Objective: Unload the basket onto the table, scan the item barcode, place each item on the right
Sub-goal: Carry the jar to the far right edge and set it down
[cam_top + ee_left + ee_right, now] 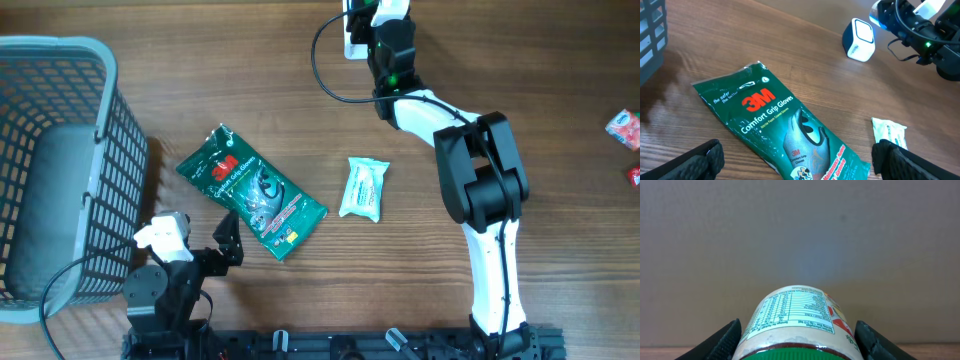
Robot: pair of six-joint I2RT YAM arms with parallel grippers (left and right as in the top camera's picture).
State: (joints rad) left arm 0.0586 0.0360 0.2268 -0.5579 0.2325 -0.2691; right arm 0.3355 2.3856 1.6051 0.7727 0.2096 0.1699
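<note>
We count one green-lidded labelled jar, clamped in our right claw; one green 3M glove packet under our wide-open left claw.

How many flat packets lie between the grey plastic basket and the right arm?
2: a green 3M glove packet beside the basket, and a white-and-green pouch right of it. The basket may hide more.

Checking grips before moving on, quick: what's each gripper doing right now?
Left gripper: jaws open, holding nothing.
Right gripper: closed on a green-lidded jar.
</note>
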